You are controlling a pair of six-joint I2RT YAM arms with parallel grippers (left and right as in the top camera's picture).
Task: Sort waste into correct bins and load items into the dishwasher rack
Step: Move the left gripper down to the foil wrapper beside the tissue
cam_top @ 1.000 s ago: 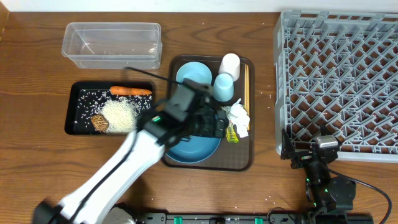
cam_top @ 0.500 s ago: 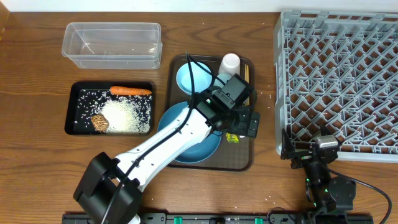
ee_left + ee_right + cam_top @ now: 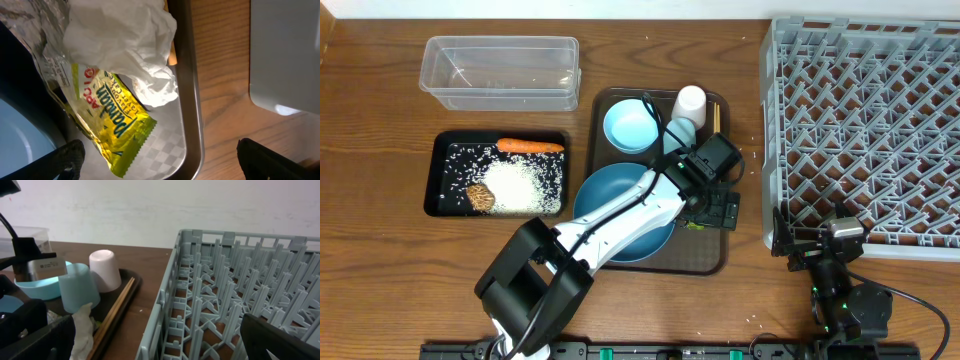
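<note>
My left gripper [image 3: 717, 212] hangs open over the right side of the brown serving tray [image 3: 620, 262]. In the left wrist view a yellow-green wrapper [image 3: 117, 117] and crumpled white paper [image 3: 125, 40] lie just ahead of the open left gripper [image 3: 160, 165], untouched. The dark blue dish [image 3: 605, 200], light blue bowl [image 3: 630, 125], white cup [image 3: 690, 100], light blue cup [image 3: 678, 135] and chopsticks [image 3: 716, 115] sit on that tray. Carrot [image 3: 530, 146], rice [image 3: 520, 185] and brown lump [image 3: 480, 196] lie in the black tray [image 3: 438, 175]. My right gripper [image 3: 807, 247] rests open by the grey rack [image 3: 865, 130], holding nothing.
The clear tub [image 3: 500, 72] stands at the back left, behind the black tray. From the right wrist the rack's wall [image 3: 170, 295] is close on the right, with the white cup [image 3: 105, 270], light blue cup [image 3: 79, 292] and chopsticks [image 3: 115, 312] to the left.
My left arm has swung right, from above the dark blue dish to the tray's right side over the wrapper and paper. The right arm has stayed put.
</note>
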